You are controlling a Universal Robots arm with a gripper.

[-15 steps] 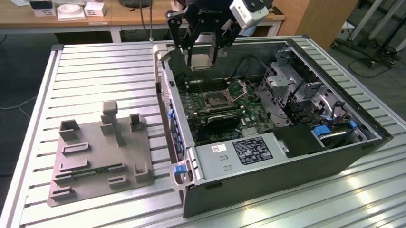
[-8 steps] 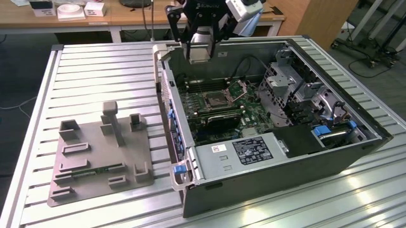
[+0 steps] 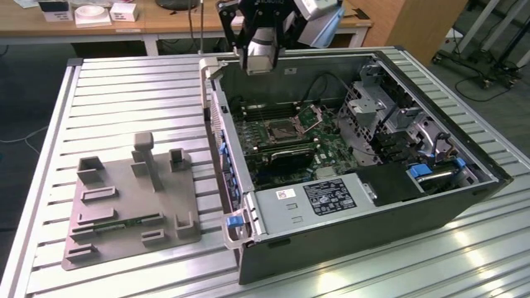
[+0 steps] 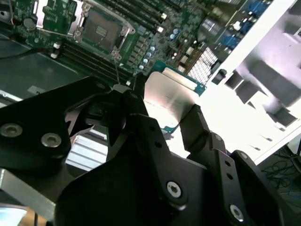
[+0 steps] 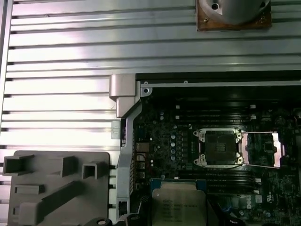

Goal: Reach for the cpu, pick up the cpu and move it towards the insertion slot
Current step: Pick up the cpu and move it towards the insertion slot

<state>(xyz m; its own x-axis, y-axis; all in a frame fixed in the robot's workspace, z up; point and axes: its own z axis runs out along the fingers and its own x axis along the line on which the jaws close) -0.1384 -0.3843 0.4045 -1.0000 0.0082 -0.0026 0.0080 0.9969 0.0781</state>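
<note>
The cpu (image 4: pixel 171 89), a flat square chip with a silver-grey top and a green rim, sits between my black fingers (image 4: pixel 141 108). My gripper (image 3: pixel 259 59) is shut on it and hangs above the far corner of the open computer case, on the exterior view's left. The first wrist view has the cpu (image 5: pixel 178 203) over the motherboard's edge. The insertion slot (image 3: pixel 284 130) lies below and further into the case, a dark square framed in metal with its hinged bracket (image 3: pixel 311 115) swung open. It shows in both wrist views as the insertion slot (image 5: pixel 217 147) (image 4: pixel 101 29).
The open computer case (image 3: pixel 348 205) lies on a slatted aluminium table (image 3: pixel 124 93). A grey plastic tray (image 3: pixel 124 205) with a green memory strip (image 3: pixel 124 222) rests on the exterior view's left. Long memory slots (image 5: pixel 216 115) flank the socket. Drive cages (image 3: pixel 389 112) fill the case's other side.
</note>
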